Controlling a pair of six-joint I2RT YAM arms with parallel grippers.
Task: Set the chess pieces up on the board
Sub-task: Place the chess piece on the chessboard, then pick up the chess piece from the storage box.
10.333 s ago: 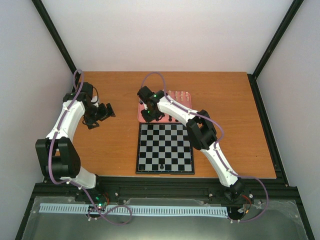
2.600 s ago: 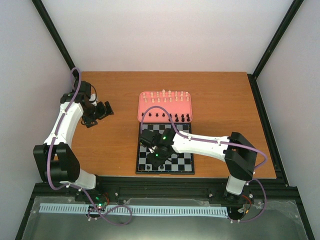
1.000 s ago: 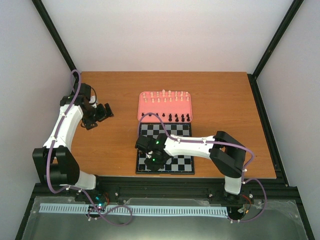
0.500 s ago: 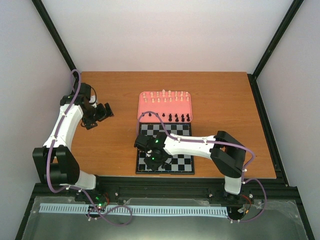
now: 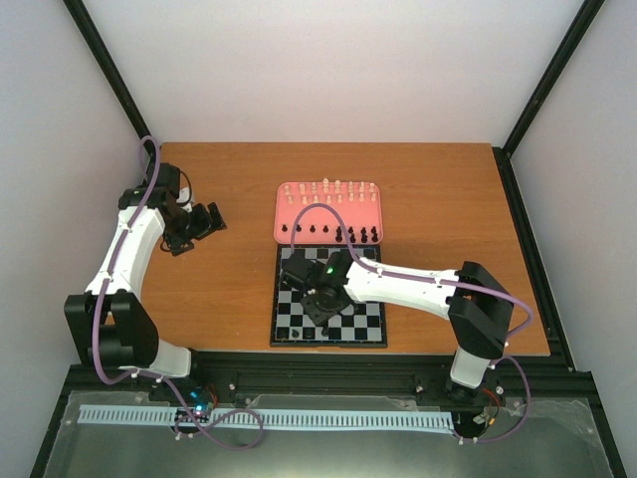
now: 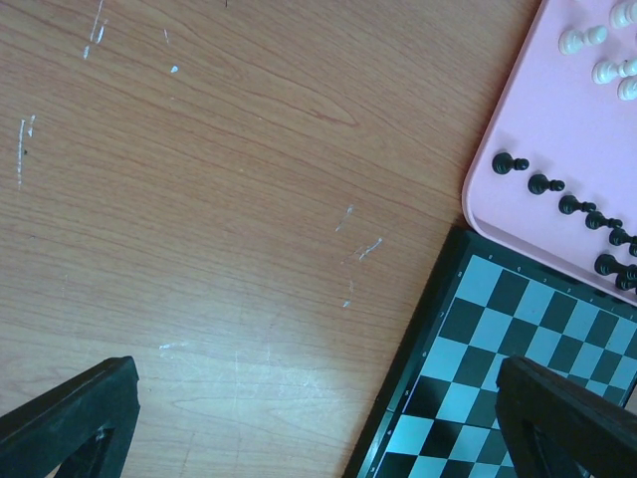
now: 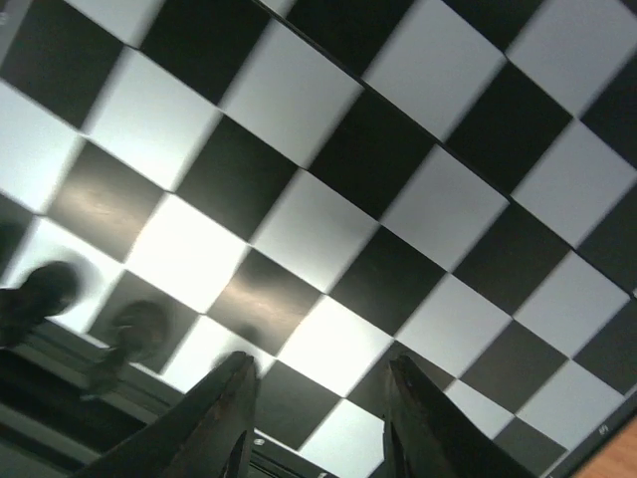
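Right gripper: fingers spread with nothing between them, hanging over the left half of the board.
Change: a moment ago it sat lower, nearer the board's near-left corner, with its fingers closer together; it has since let go and pulled back toward the middle.
Pieces on board: two blurred dark pieces stand at the board's near edge in the wrist view; which squares they are on cannot be told.
Meaning: a black piece has probably just been set down, so this placement looks finished.
Left gripper: fingers wide apart, empty, over bare table well left of the board, where it was before.
Tray: touching the board's far edge, holding cream pieces at the back and black pieces along the front.
Progress: early; nearly all pieces are yet to be moved.
Next: probably back to the tray for another black piece.
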